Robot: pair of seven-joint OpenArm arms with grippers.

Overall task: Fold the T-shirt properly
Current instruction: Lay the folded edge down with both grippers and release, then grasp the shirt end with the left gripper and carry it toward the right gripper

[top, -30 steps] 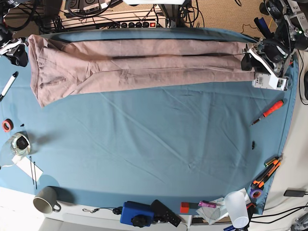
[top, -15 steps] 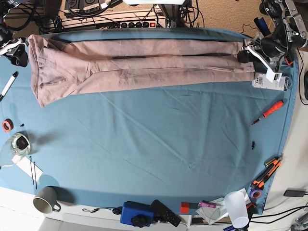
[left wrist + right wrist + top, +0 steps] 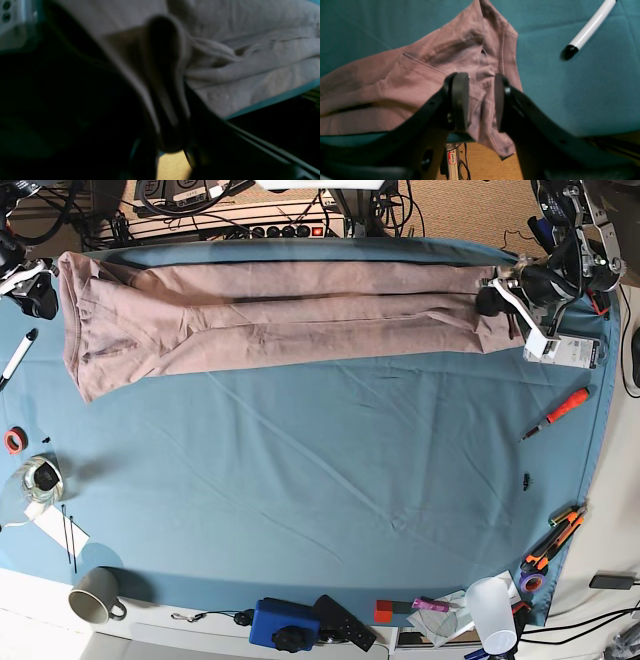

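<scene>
**Shirt stretched along the far edge, both ends at the end effectors**

You see the T-shirt (image 3: 280, 315) lying as a long, narrow, folded band across the far side of the bench (image 3: 330, 470), which is covered in blue cloth. It runs nearly the full width of the base view, wrinkled, with dark creases along its length.

Your left end effector (image 3: 497, 292) sits at the shirt's end on the right of the base view. In the left wrist view a bunched fold of pink fabric (image 3: 165, 82) stands between the dark jaws, which look clenched on it. That picture is dim and blurred, so you cannot make out the contact finely.

Your right end effector (image 3: 477, 100) is at the opposite end. Its two black pads (image 3: 460, 100) stand partly apart with nothing between them; the cloth lies on the bench below, touching neither pad.

A white marker (image 3: 591, 25) with a black tip lies on the blue cloth just beside that end of the shirt, apart from it. An orange screwdriver (image 3: 558, 412) lies near the bench's right edge in the base view.
</scene>
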